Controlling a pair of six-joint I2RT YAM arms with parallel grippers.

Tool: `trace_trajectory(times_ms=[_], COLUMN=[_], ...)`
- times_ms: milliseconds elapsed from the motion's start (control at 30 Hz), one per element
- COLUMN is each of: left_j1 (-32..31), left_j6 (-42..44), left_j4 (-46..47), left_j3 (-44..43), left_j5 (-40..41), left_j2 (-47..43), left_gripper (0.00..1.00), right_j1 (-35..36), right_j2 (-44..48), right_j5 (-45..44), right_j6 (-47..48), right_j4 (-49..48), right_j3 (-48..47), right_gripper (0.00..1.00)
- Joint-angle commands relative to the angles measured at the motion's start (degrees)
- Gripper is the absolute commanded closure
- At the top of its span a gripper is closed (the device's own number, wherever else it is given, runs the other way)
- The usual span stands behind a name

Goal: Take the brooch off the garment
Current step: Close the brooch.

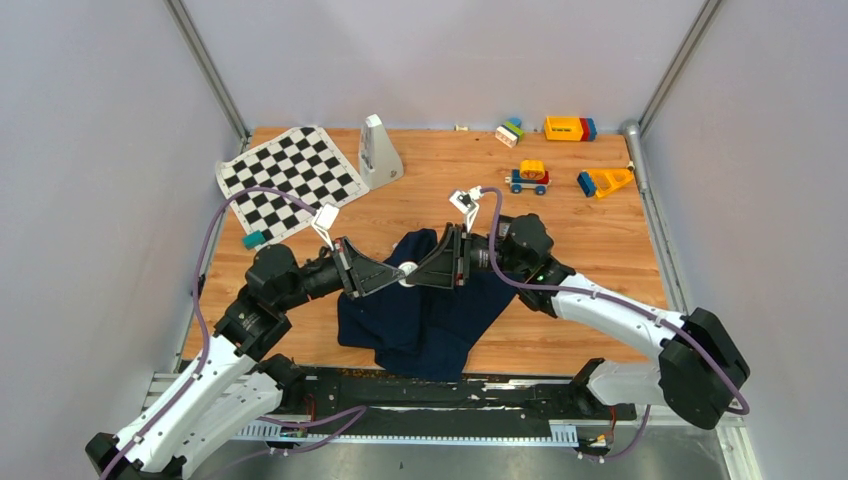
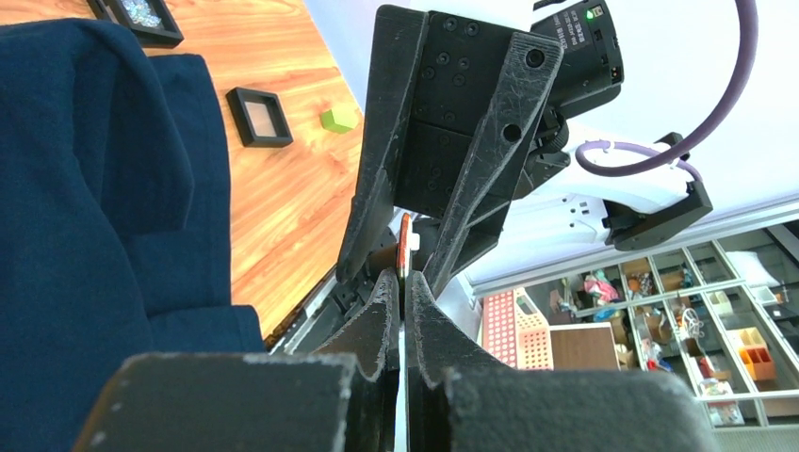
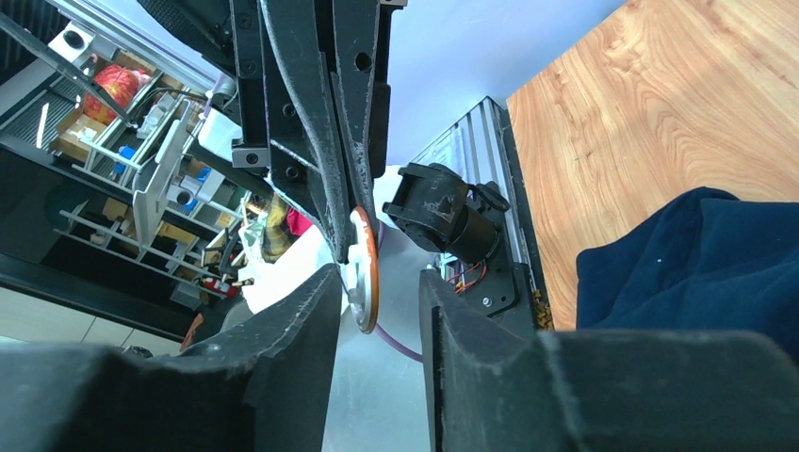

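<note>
l grip point(image 2: 401, 281) pinched on brooch point(image 2: 403, 247); r grip point(image 3: 377, 278) jaws apart round it; over garment point(image 1: 430, 320)

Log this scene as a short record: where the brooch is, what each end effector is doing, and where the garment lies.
brooch: thin disc with an orange rim, held in the air, no cloth on it
left end effector: shut on the brooch
right end effector: open, one finger on either side of the brooch
garment: crumpled on the wooden table, below both end effectors
</note>
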State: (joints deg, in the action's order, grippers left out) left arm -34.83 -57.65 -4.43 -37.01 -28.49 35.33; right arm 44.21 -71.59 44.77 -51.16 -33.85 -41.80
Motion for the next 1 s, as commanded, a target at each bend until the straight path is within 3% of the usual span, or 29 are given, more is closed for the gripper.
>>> trace_trajectory(times_ms=[0, 267, 500, 767, 967], left_j1=[-0.06, 0.00, 0.02, -0.05, -0.03], left_j6=[1.58, 4.38, 6.40, 7.95, 9.01], left_j4=[2.14, 2.49, 4.10, 6.00, 3.96], left_j3=[0.25, 0.74, 1.76, 1.50, 0.90], left_j5=[-2.14, -1.98, -1.75, -2.23, -0.77], left_j2=[-0.63, -2.43, -3.57, -3.79, -4.91], left_gripper=[1.00, 1.00, 1.00, 1.00, 1.00], right_j1=[0.52, 0.62, 0.62, 0.62, 0.45], right_j2=[-1.08, -2.50, -3.65, -5.72, -4.83], right_j5=[-0.42, -1.97, -3.47, -4.01, -9.82], right_j6=[-1.88, -3.54, -4.59, -2.89, -2.78], right_j4=[-2.92, -1.58, 1.59, 10.49, 14.76], right_j3=[-2.75, -2.85, -3.47, -7.12, -6.12], right_gripper=[0.66, 0.82, 0.89, 0.90, 0.88])
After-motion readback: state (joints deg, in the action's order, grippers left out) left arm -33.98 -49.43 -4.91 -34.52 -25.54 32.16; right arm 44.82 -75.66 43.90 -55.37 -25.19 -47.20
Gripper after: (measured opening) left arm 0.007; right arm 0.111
